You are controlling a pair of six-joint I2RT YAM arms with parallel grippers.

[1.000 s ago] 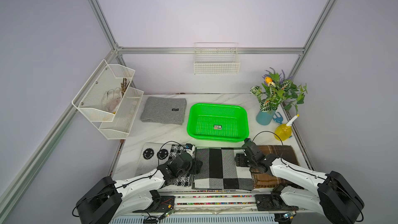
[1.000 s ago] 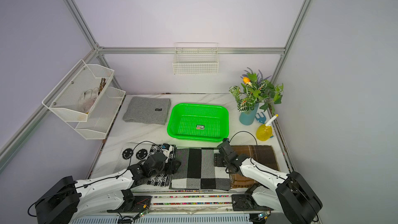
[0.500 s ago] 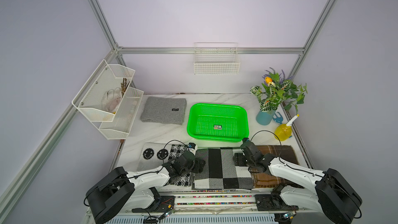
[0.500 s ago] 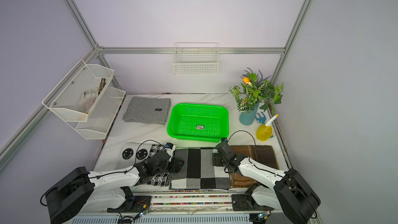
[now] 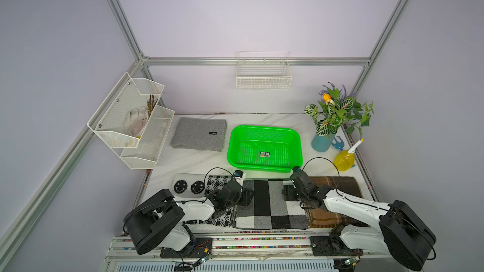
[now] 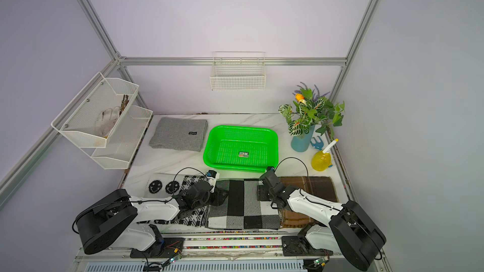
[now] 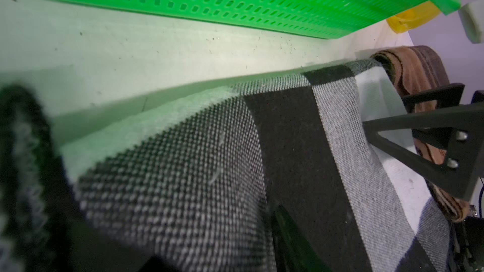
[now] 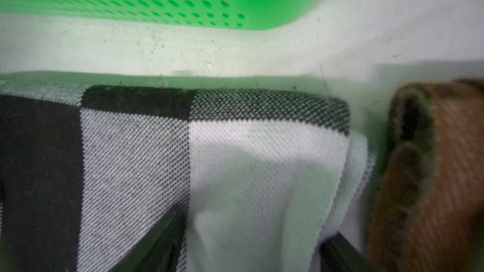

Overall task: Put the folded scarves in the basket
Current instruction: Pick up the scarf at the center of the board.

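Both left gripper (image 5: 246,201) and right gripper (image 5: 286,195) are straddling the checked scarf (image 5: 264,205) ends at the bench (image 5: 188,162) front; clamping: cannot tell. Catching only top layers is risking unfolding mid-lift.

Left arm (image 5: 193,208) and right arm (image 5: 351,205) are showing white shells over black joints. Each is ending near in a large black round housing (image 5: 154,221). A thin black cable (image 5: 320,157) is looping off each wrist. Two silver screws (image 7: 461,135) are showing on a black triangular frame (image 7: 419,124) in the left wrist view.
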